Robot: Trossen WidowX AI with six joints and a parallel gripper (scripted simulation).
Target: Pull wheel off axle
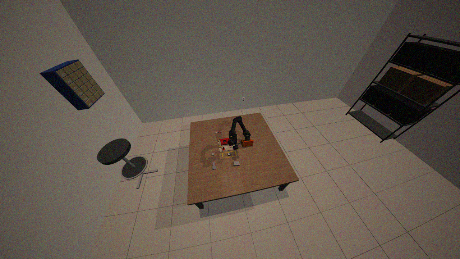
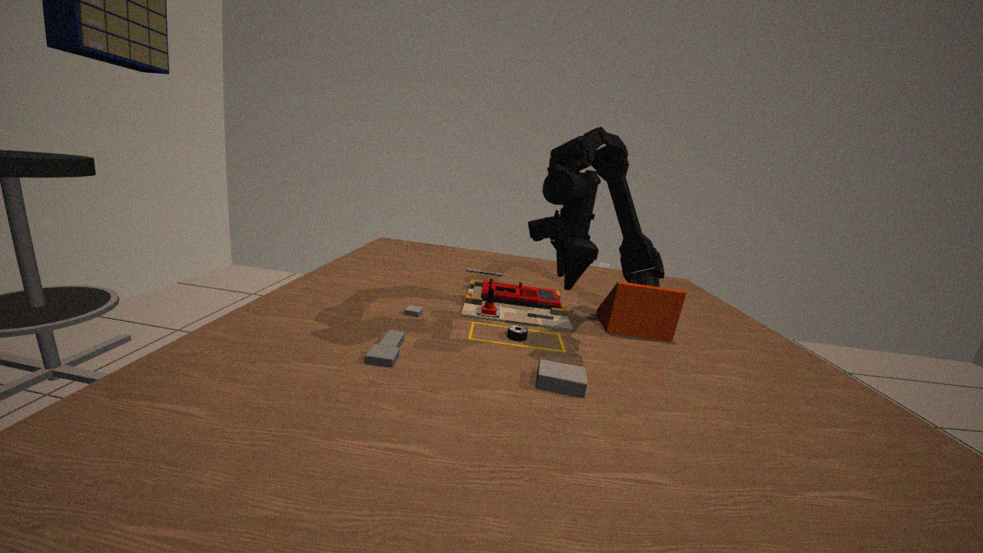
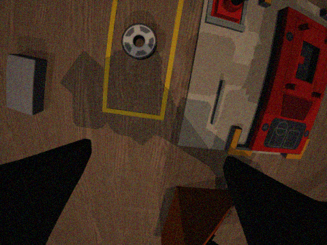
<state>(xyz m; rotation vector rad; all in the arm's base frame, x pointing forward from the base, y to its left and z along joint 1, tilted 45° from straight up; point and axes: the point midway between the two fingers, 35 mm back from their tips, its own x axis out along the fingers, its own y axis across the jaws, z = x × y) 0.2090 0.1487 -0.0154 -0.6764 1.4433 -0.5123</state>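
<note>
The wheel (image 1: 229, 154) (image 2: 517, 334) (image 3: 149, 41), black with a pale hub face, lies flat on the table inside the yellow outline of the marked area (image 2: 494, 342) (image 3: 107, 73). The upright axle (image 2: 491, 296), black on a red base, stands bare on the pale board. In the wrist view only its red base (image 3: 223, 16) and a dark part show at the top edge. My gripper (image 2: 567, 280) (image 3: 160, 155) is open and empty. It hangs above the table near the board's right end in the exterior view, clear of the wheel and touching nothing.
A red part (image 2: 522, 294) (image 3: 293, 85) lies on the pale board (image 2: 504, 316) (image 3: 218, 51). An orange wedge (image 1: 247, 143) (image 2: 646, 311) (image 3: 194, 211) stands by the arm's base. Grey blocks, one of them (image 2: 561, 377) (image 3: 20, 83) near the marked area, lie on the table.
</note>
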